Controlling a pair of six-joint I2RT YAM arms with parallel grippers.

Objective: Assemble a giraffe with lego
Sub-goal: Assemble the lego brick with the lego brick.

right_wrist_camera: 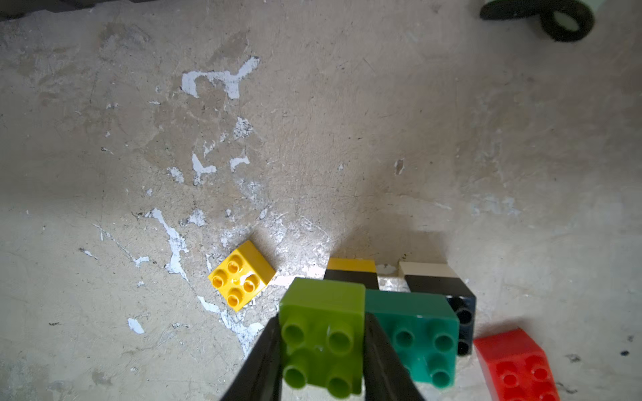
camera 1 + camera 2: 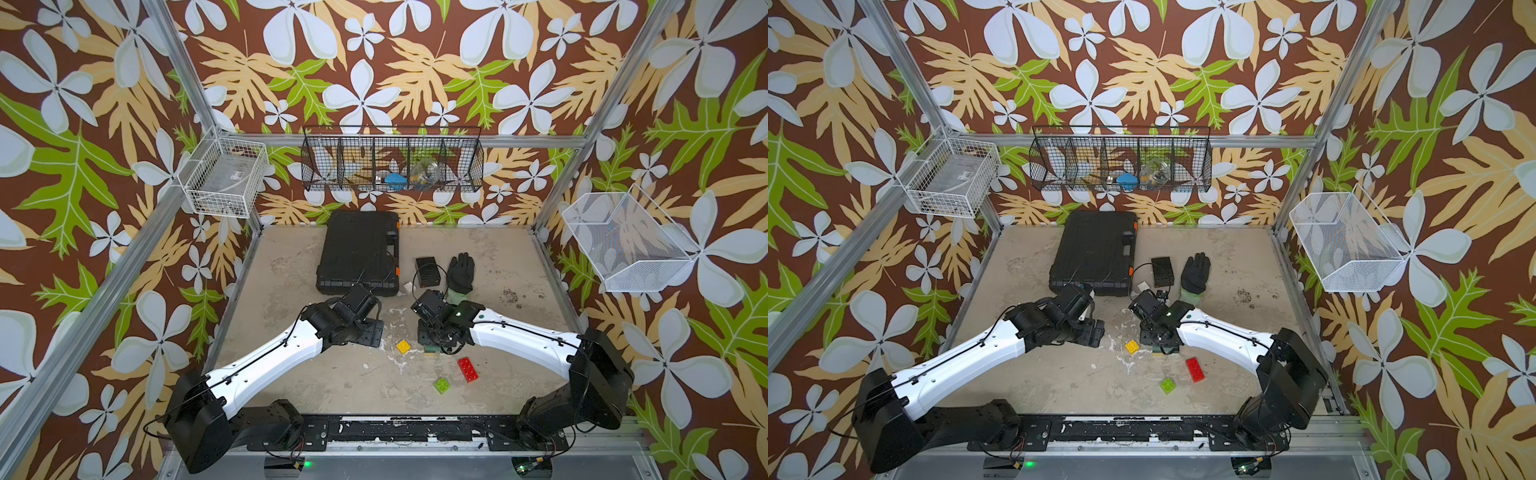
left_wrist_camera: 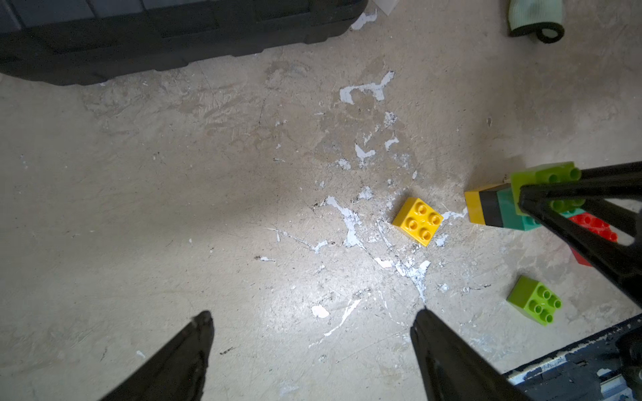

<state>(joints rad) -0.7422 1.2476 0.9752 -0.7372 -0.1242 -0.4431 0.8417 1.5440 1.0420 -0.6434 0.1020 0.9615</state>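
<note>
One table (image 2: 498,266) is filling the middle of both top views, the left arm (image 2: 266,353) and right arm (image 2: 523,336) reaching in from the lower corners. One black case (image 2: 357,249) is lying at its upper left. Three wire baskets are hanging above: white basket (image 2: 224,183), black basket (image 2: 392,160), mesh basket (image 2: 623,245). One glove (image 2: 460,272) and one small black box (image 2: 428,271) are lying right of the case. Lower middle, one part-built giraffe (image 1: 413,333) is standing on two legs. The right gripper (image 1: 323,333) is clamping one lime brick (image 1: 323,309) sitting on its dark green body. The left gripper (image 3: 312,314) is hovering, jaws wide apart, gripping nothing. Three loose bricks are lying nearby: yellow brick (image 2: 403,346), red brick (image 2: 468,369), second lime brick (image 2: 441,384)
</note>
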